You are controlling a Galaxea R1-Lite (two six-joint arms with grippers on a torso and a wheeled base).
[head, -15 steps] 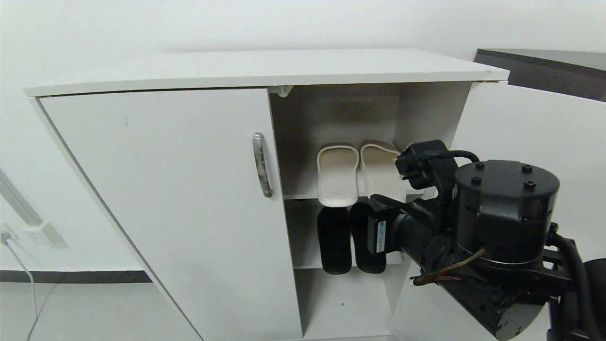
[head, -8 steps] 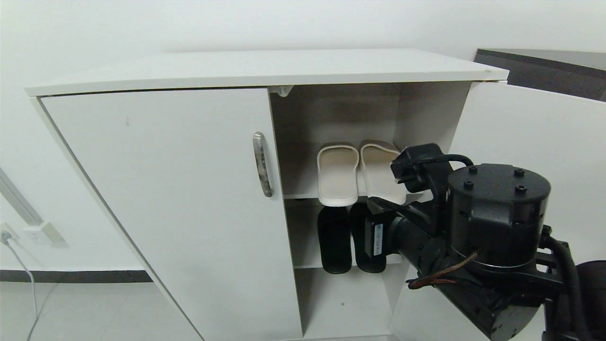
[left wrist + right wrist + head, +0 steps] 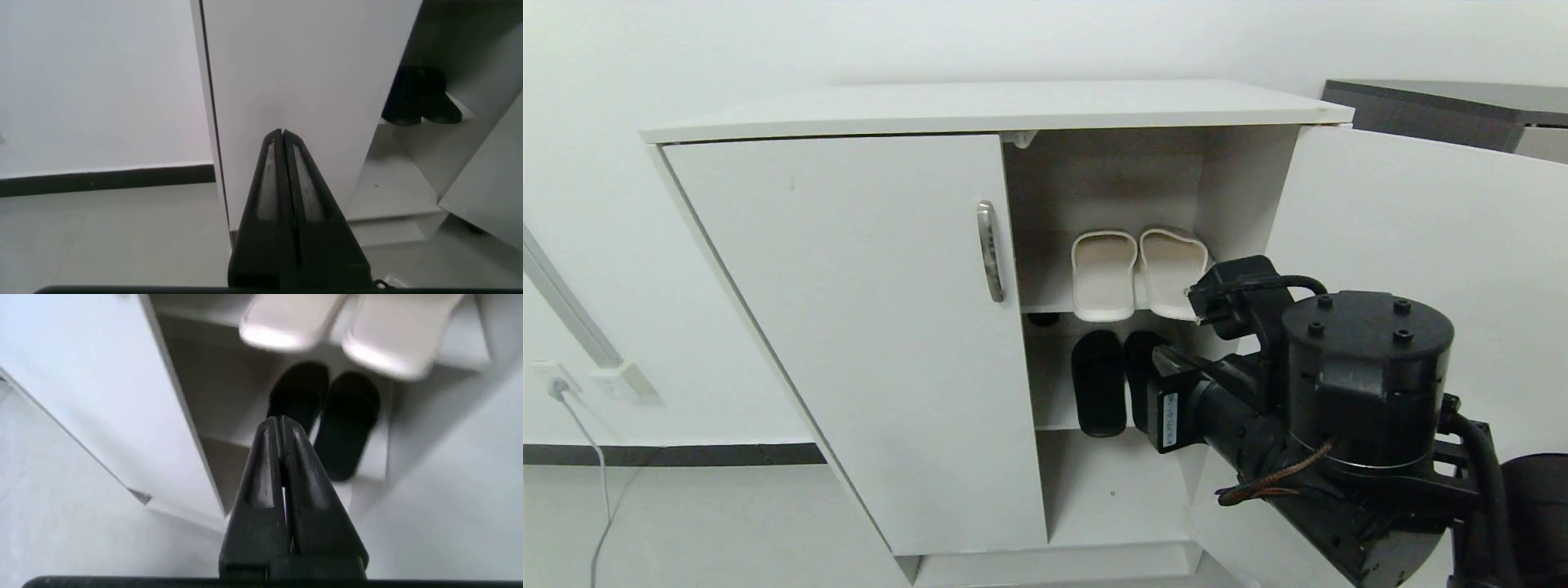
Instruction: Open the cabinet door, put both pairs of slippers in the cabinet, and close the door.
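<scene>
The cabinet point(image 3: 980, 106) has two doors. The left door point(image 3: 849, 343) is shut, and its handle point(image 3: 990, 251) sits by its right edge. The right door point(image 3: 1413, 245) is swung wide open to the right, so the right half of the cabinet is open at the front.

The white slippers point(image 3: 1139, 269) lie side by side on the top shelf, and their near ends poke out over its front edge. There is a tall gap above them. The black slippers point(image 3: 1101, 382) lie on the shelf below, reaching to its front edge.

The right claw point(image 3: 283, 425) is squeezed closed and holds nothing. It points at the black slippers from out in front, not touching them. The left claw point(image 3: 283, 135) is closed too, holding nothing, in front of the left door, over the floor point(image 3: 106, 237).
</scene>
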